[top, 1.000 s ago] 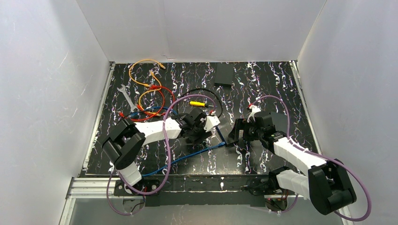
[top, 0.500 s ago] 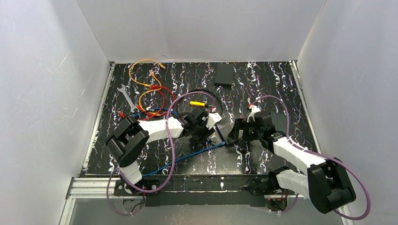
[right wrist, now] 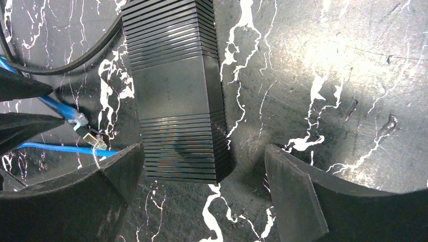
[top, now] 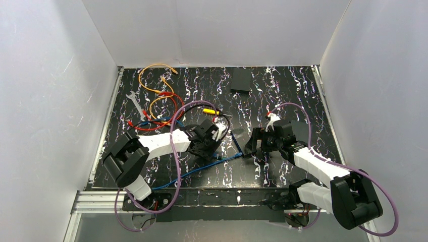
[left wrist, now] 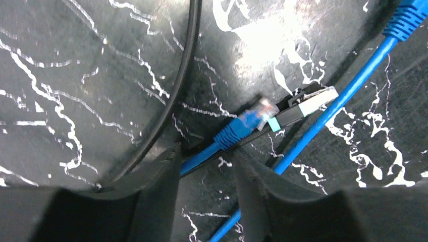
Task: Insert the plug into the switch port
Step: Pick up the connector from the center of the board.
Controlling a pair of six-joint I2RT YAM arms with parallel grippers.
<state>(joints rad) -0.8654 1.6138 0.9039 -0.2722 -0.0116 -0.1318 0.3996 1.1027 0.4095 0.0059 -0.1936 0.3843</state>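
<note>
Black marbled tabletop (top: 282, 96): left gripper (left wrist: 204, 171), jaws half-closed but unclamped, straddles the blue cable (left wrist: 199, 157) just behind its plug (left wrist: 250, 120); right gripper (right wrist: 204, 156), wide open and empty, brackets the switch (right wrist: 176, 96) nearby. A pinch close to the plug should steady insertion.

Bright overhead glare, soft shadows, sharp

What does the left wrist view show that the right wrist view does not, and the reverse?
Only left wrist: a second blue boot at the top right corner. Only right wrist: the black switch, lying between the fingers of the open right gripper. Both: the blue plug with its clear tip, the black plug beside it, the black cable, and the left gripper with its fingers either side of the blue cable.
</note>
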